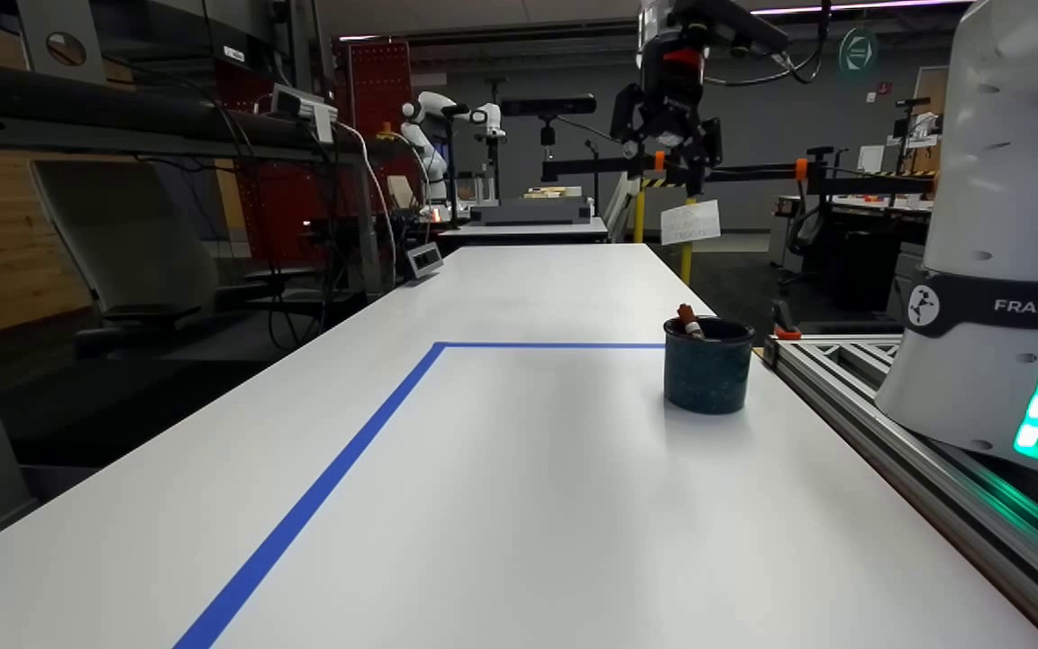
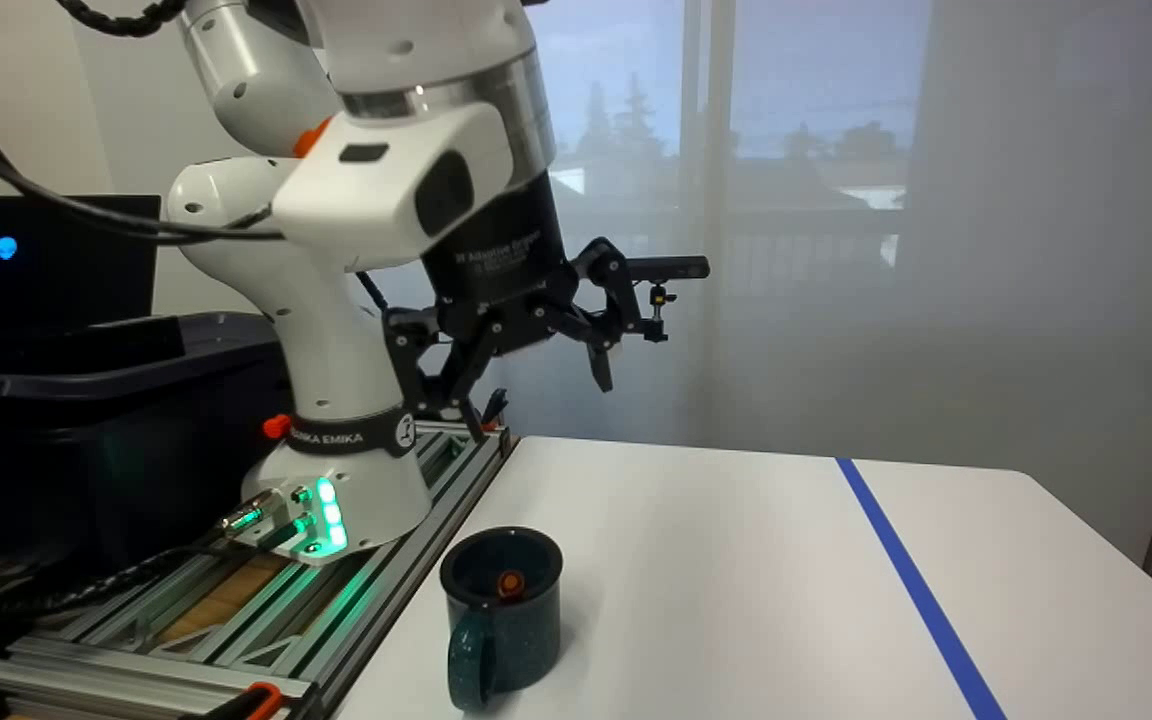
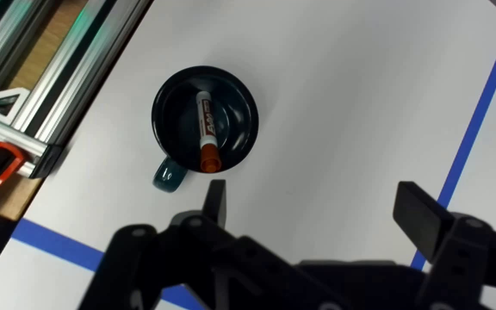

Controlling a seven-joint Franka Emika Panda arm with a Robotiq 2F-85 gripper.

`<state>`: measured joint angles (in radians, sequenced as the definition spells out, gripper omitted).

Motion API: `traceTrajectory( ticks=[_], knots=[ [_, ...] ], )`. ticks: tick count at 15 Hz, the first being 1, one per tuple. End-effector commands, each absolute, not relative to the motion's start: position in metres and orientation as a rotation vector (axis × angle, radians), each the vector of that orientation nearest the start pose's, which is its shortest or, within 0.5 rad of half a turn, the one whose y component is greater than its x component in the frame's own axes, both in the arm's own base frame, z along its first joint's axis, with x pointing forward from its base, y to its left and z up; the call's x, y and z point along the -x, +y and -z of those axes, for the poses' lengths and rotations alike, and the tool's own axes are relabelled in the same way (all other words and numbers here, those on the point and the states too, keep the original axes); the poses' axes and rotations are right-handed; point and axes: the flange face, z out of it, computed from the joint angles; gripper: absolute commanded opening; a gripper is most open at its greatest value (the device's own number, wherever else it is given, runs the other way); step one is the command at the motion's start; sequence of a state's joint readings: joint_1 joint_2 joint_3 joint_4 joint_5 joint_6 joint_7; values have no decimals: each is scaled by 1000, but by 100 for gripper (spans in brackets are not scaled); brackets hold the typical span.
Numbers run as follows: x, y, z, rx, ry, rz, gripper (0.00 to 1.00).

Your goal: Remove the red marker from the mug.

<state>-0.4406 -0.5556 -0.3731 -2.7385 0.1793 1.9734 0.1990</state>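
Observation:
The mug (image 1: 708, 374) is dark teal and stands upright on the white table near the robot's base rail; it also shows in an exterior view (image 2: 526, 640) and in the wrist view (image 3: 241, 125). The red marker (image 3: 207, 125) has a white barrel and a red-brown cap. It leans inside the mug with its cap end against the rim; its cap shows in both exterior views (image 1: 687, 317) (image 2: 511, 585). My gripper (image 3: 310, 189) is open and empty, well above the table. In the wrist view its left fingertip appears just below the mug's rim. It also shows in both exterior views (image 1: 670, 153) (image 2: 539, 400).
The mug's handle (image 3: 169, 175) sticks out to the lower left in the wrist view. Blue tape (image 1: 330, 473) marks lines on the table. The metal rail (image 3: 50, 99) of the robot's mount runs along the table edge. An orange-and-black clamp (image 3: 4, 159) sits on it.

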Motion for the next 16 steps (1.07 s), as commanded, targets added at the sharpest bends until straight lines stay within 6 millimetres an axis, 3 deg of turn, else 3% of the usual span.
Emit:
traceTrajectory(
  ticks=[1,6,11,16],
  knots=[
    [-266,-242,-320,2229,1345,-379,100],
    [-284,-252,-278,2106,1340,-555,100],
    [-298,-262,-257,2158,1389,-639,100],
    [-297,-255,-235,2207,1354,-764,100]
  ],
)
